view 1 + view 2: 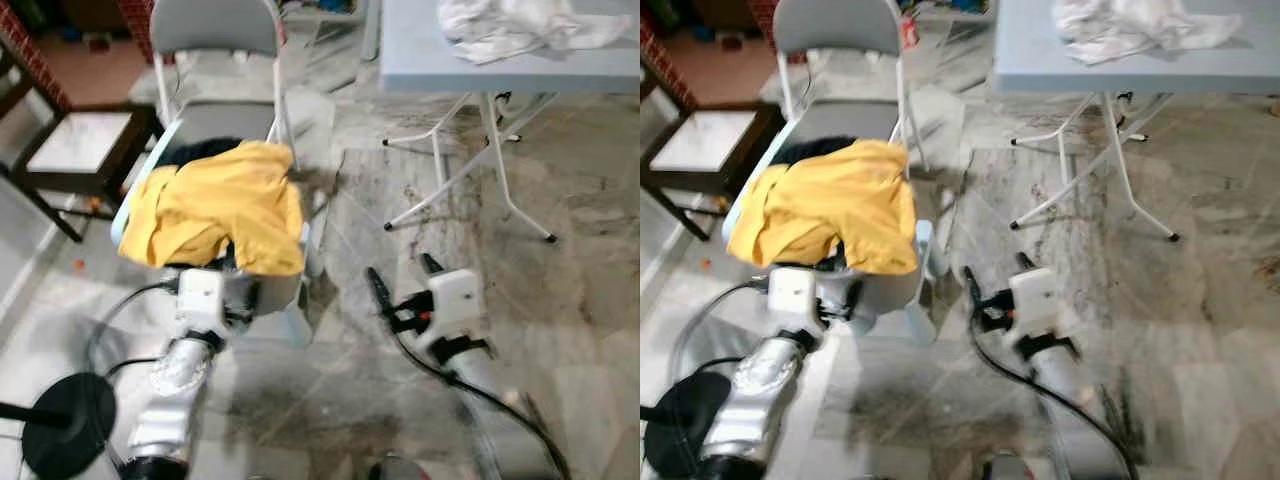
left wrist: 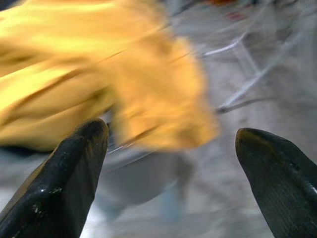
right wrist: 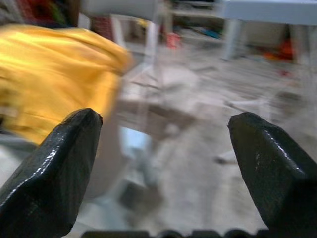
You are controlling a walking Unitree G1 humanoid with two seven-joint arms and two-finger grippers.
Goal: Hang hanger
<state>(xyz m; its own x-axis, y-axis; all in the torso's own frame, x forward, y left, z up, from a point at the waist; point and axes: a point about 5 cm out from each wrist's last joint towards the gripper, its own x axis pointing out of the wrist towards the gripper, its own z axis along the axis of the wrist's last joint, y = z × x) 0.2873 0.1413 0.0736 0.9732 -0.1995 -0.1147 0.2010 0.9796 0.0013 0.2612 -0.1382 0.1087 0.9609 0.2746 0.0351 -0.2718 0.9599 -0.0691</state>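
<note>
Left eye view: the robot looks down at a pale laundry basket point(image 1: 290, 300) heaped with a yellow garment point(image 1: 215, 205) over something dark; the left tool point(image 2: 163, 163) sits low just in front of the basket, fingers point(image 2: 64, 173) spread wide with nothing between them, the garment's hem hanging just beyond the tips; the right tool point(image 1: 400, 285) hovers over bare marble floor point(image 1: 560, 330) to the right of the basket, also spread and empty; frames are blurred, so probably mid-move.

Task thing: no hanger can be made out anywhere; it may be under or inside the yellow garment, cannot tell; the step in hand looks like reaching into the basket for a piece to hang.

Doing it well, as a judgement: close on a bunched fold of the garment near the top of the heap, not the loose hem, since thin cloth will slip and drag the dark item up with it; lift straight up so the light basket does not tip or slide; settle the blur before closing.

Edges and room: a grey folding chair point(image 1: 215, 60) stands right behind the basket, a dark wooden chair point(image 1: 75, 150) to the left, a round black stand base point(image 1: 70, 420) by the left arm; a cable point(image 1: 120, 310) loops near that arm, a snag risk; the folding worktop point(image 1: 500, 55) with white cloth point(image 1: 525, 25) on it and its splayed white legs point(image 1: 470, 170) stands to the right; open floor lies between basket and legs, the best room for swinging a lifted garment.
</note>
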